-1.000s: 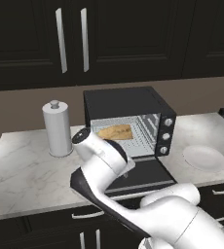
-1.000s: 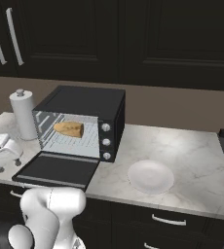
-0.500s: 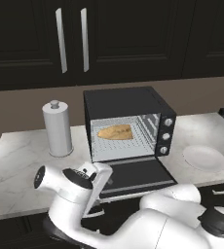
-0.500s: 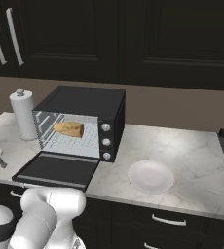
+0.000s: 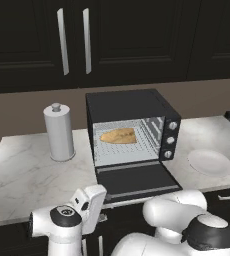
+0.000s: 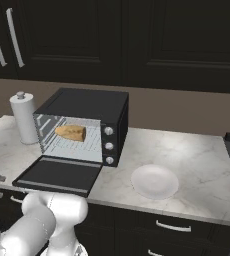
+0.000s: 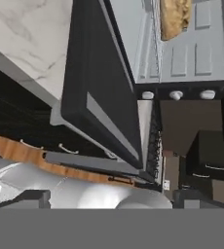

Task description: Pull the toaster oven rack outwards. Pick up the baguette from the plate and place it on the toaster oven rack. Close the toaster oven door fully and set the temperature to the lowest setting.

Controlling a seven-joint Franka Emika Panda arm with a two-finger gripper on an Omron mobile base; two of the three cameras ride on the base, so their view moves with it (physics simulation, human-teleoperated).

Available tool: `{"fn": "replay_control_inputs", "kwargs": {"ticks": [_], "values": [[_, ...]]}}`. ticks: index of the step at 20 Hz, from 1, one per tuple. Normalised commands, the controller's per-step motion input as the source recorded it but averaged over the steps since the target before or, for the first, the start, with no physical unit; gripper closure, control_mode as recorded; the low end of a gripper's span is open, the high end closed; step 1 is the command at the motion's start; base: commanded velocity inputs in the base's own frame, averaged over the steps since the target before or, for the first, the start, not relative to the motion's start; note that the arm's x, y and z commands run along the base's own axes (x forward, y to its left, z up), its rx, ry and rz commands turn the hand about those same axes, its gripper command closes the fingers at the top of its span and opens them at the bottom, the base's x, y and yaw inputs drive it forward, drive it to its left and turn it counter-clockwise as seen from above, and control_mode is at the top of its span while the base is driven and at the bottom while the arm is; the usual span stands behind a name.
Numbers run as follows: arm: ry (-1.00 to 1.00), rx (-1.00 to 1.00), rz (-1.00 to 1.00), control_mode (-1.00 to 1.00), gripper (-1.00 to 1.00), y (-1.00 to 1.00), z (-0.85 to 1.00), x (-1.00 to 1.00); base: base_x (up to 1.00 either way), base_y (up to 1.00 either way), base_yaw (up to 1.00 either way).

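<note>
Baguette (image 5: pixel 118 135) lies on the rack (image 5: pixel 124 148) inside the toaster oven (image 5: pixel 132 127), whose door (image 5: pixel 137 181) hangs open and flat. Right of it sits the white plate (image 5: pixel 209 163). Gripper fingers stand apart, holding nothing.

Lowered toaster oven door (image 5: pixel 137 181) across approach

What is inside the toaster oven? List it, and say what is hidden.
Inside the toaster oven, the baguette lies on the toaster oven rack, behind the lowered toaster oven door. The cavity's upper part is lit and can be made out.
</note>
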Motion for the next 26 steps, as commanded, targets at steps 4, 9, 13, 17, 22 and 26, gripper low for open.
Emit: {"fn": "replay_control_inputs", "kwargs": {"ticks": [4, 9, 13, 17, 22, 26], "values": [[-0.27, -0.09, 0.00, -1.00, -1.00, 0.00, -0.26, 0.16, 0.00, 0.00, 0.00], [-0.22, -0.07, 0.00, -1.00, -1.00, 0.00, -0.16, 0.31, 0.00, 0.00, 0.00], [-0.12, -0.05, 0.00, -1.00, -1.00, 0.00, -0.07, 0.31, 0.00, 0.00, 0.00], [-0.01, -0.05, 0.00, -1.00, -1.00, 0.00, -0.16, 0.19, 0.00, 0.00, 0.00], [0.01, -0.04, 0.00, -1.00, -1.00, -0.01, -0.11, 0.18, 0.00, 0.00, 0.00], [0.03, -0.03, 0.00, -1.00, -1.00, -0.02, 0.00, 0.29, 0.00, 0.00, 0.00]]}}
